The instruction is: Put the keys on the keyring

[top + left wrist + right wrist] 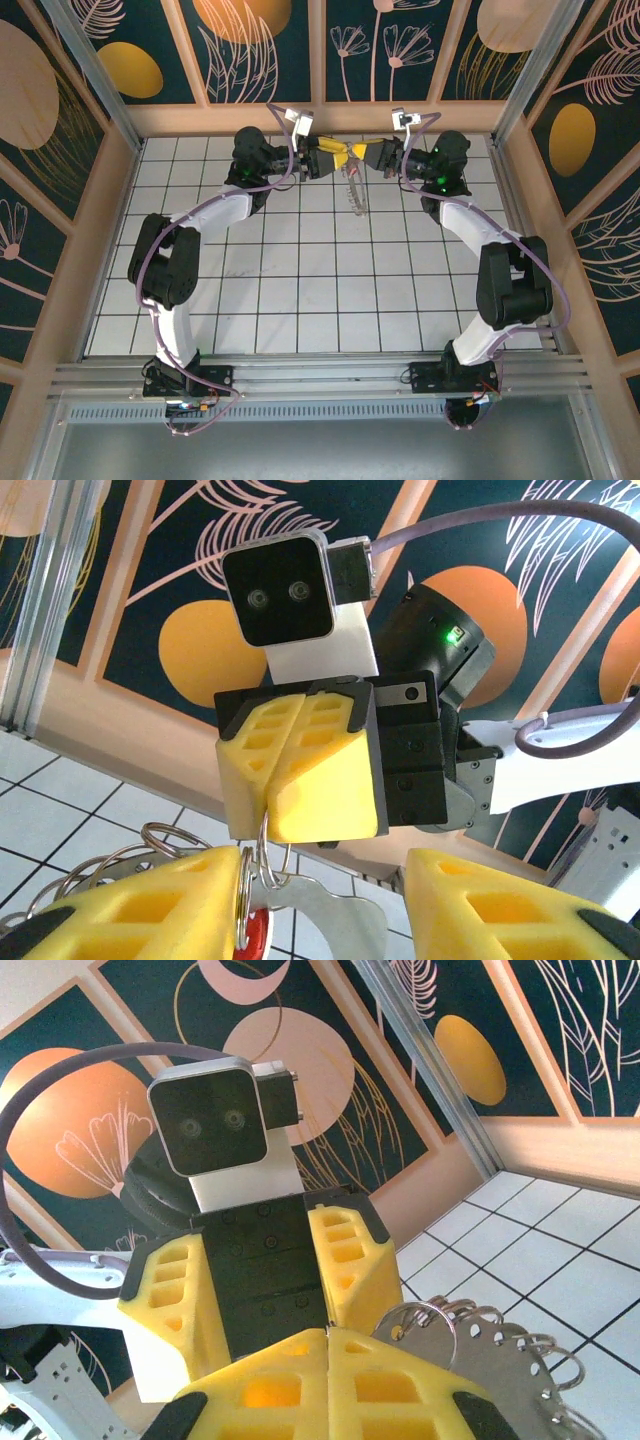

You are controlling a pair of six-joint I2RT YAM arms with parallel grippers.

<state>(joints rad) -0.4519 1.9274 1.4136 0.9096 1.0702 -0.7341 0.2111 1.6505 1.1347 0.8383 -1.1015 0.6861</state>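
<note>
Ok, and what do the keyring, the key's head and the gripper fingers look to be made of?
The keyring: silvery and shiny, so apparently bare metal, a flat plate edged with thin wire loops. The key's head: glossy red, perhaps plastic or a coating; little of it is visible. Fingers of the right gripper: matte yellow with ribbed pockets, likely moulded or printed plastic.
</note>
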